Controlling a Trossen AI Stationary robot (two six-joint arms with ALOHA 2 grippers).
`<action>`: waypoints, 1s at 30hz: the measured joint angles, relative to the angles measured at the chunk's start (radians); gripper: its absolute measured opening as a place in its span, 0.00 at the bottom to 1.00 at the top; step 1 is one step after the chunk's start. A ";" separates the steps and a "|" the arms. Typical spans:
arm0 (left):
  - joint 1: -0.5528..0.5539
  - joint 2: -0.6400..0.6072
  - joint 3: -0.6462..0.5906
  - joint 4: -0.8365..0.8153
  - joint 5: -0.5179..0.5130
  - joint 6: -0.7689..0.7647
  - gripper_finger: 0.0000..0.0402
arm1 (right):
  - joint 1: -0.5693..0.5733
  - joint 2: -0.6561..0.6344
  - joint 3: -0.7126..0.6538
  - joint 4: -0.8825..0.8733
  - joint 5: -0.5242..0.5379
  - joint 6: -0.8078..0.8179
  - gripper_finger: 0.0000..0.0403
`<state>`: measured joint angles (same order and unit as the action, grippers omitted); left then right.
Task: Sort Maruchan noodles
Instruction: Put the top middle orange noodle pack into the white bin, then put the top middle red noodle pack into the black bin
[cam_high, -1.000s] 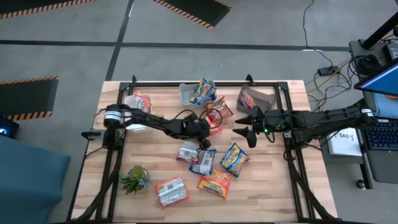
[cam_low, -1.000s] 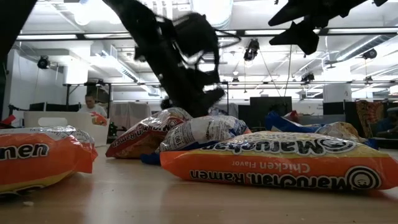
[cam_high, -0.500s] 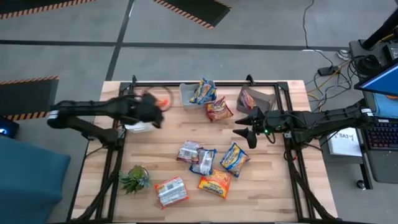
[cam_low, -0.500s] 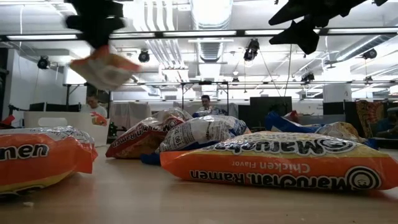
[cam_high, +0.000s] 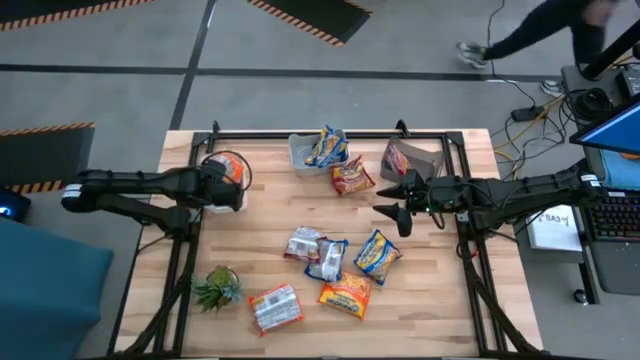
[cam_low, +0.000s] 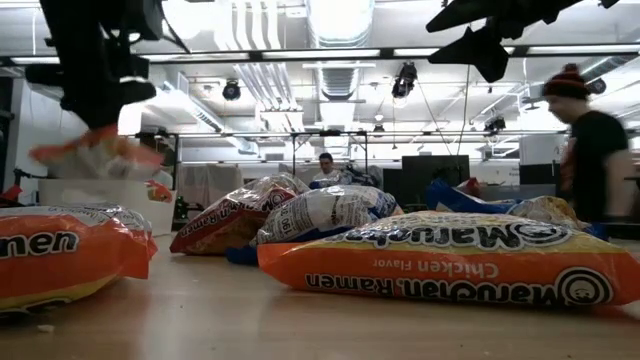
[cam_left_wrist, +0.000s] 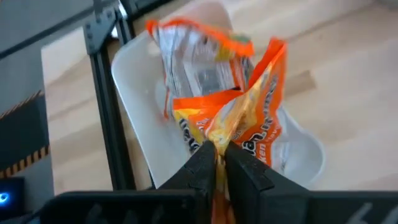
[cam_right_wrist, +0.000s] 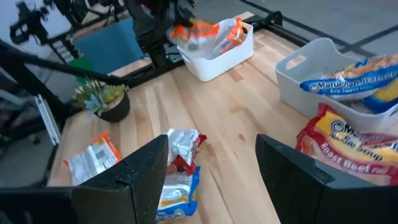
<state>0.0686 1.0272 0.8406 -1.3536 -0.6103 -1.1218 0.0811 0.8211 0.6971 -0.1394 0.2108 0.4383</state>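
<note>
While clamped on an orange packet (cam_left_wrist: 239, 124), left claw (cam_left_wrist: 214, 163) above white bin (cam_left_wrist: 140, 74) at table's left edge; right claw (cam_high: 392, 210) apart.

In the left wrist view, the left gripper (cam_left_wrist: 217, 163) pinches an orange packet (cam_left_wrist: 249, 134) whose lower end is hidden between the fingers, and the packet covers much of the white bin (cam_left_wrist: 143, 112) beyond it. In the low view the same packet (cam_low: 95, 158) is a blur. The right gripper (cam_right_wrist: 211, 165) shows its fingertips, with its rear cut off by the frame edge.

Overhead view straight down on table (cam_high: 420, 300), low view level across it, wrist views close, all sharing packets (cam_low: 440, 262).
</note>
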 joint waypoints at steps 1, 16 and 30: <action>0.000 0.007 -0.004 0.001 0.007 -0.002 0.07 | 0.000 0.000 0.000 0.000 0.000 0.025 0.57; -0.068 0.051 0.132 0.370 -0.136 0.309 0.43 | -0.257 0.405 0.289 -0.338 0.147 0.135 0.57; -0.158 0.051 0.152 0.503 -0.166 0.433 0.39 | -0.422 0.898 0.556 -0.455 -0.033 -0.146 0.57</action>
<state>-0.0891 1.0782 0.9928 -0.8508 -0.7765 -0.6888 -0.3405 1.7188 1.2532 -0.5946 0.1780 0.2925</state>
